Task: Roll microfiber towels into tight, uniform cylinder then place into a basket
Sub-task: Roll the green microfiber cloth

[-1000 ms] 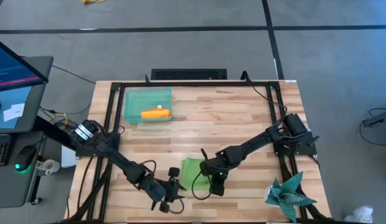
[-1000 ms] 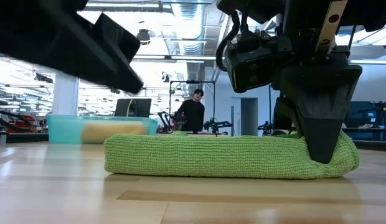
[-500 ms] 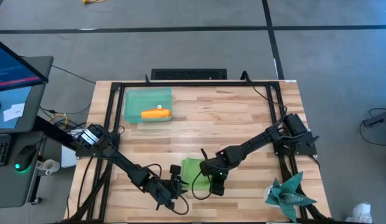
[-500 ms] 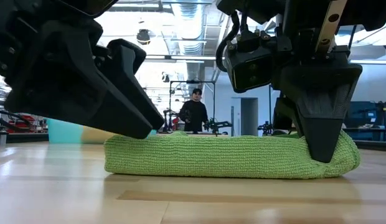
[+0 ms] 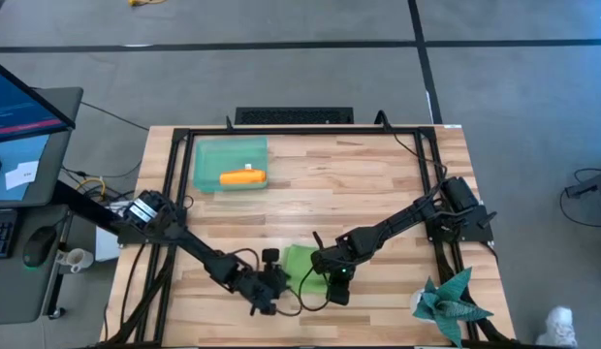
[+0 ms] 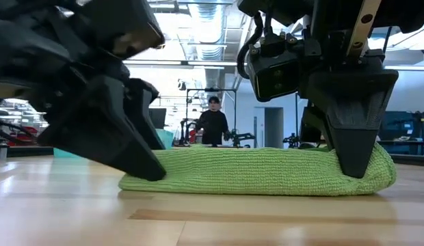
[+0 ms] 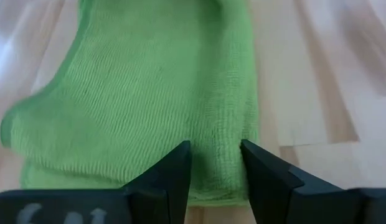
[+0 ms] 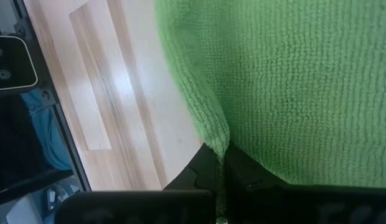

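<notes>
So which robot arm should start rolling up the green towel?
Probably the left. The left gripper sits open at the green towel's free edge, while the right gripper is shut on the opposite edge, pinning it.

The green towel [image 6: 256, 171] is soft cloth with a nubby, ribbed weave and a stitched edge. The table [image 5: 378, 184] is pale wood planks with a light sheen. The basket [image 5: 208, 160] is translucent plastic. The gripper fingers [image 7: 174, 177] look matt black plastic.
</notes>
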`<state>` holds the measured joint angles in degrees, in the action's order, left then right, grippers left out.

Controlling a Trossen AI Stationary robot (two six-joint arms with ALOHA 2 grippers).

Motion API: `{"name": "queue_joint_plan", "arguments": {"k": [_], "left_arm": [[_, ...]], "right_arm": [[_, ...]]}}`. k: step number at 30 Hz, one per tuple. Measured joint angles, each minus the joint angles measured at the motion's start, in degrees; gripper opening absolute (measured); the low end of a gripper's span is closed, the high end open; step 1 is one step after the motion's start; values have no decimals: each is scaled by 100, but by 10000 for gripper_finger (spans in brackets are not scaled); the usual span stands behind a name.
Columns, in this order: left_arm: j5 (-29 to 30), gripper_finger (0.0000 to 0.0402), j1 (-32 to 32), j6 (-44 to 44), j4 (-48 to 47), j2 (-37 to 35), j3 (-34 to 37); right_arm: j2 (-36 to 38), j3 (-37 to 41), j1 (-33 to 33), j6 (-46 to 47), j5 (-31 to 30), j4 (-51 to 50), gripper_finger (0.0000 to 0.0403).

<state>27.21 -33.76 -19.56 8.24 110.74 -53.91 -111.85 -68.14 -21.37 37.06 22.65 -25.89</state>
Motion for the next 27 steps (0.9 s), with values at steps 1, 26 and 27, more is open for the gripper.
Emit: {"name": "queue_joint_plan", "arguments": {"k": [1,26,27], "left_arm": [[-29,127,43,-157,-49,0,0],[-2943,6,395,-3369,277,-15,-10],[-2955,7,395,-3369,273,-15,-9]], "right_arm": [[0,0,0,-1,0,-4,23],[0,-9,-76,-146,1433,168,15],[0,-9,-79,-113,1418,202,14]]}}
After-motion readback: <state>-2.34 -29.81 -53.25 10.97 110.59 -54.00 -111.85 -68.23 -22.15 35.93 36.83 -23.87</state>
